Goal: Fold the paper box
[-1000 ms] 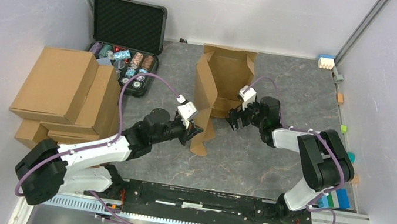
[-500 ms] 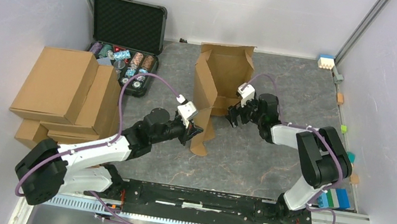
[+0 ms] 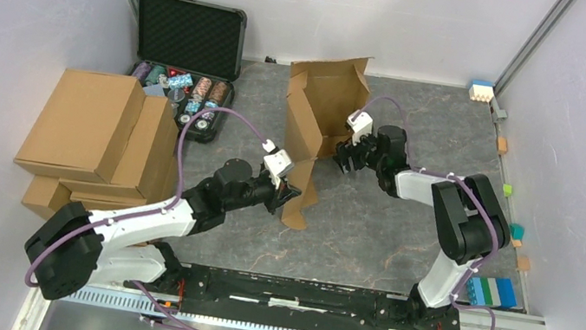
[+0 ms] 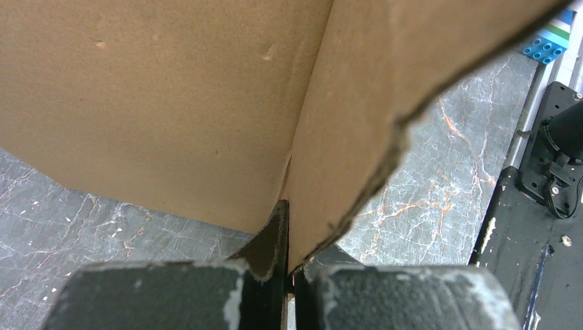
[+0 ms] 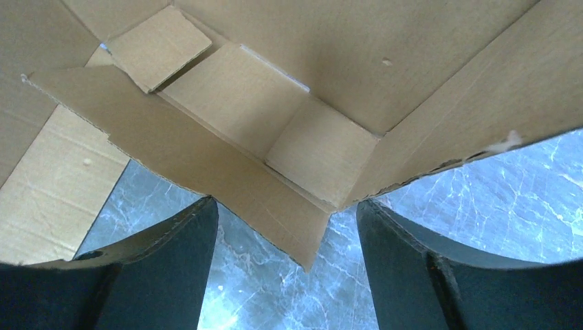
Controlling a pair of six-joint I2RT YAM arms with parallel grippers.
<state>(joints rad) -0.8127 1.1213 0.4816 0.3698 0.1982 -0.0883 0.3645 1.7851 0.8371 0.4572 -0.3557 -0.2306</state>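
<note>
Overhead: one paper box (image 3: 324,108) stands half-raised, walls up but flaps loose and nothing tucked; by the look, the fold is partway, with tucking and closing left. Two claws work it: the left gripper (image 3: 290,189) pinches the flap nearest it; the right gripper (image 3: 346,157) sits at the open mouth, box just ahead. Off the left claw's outer side lie one pile of at least three cartons (image 3: 92,135) and one black case (image 3: 189,31). Left wrist: jaws clamped on a cardboard edge rising straight ahead. Right wrist: jaws wide, gripping nothing, a flap corner poking between them
</note>
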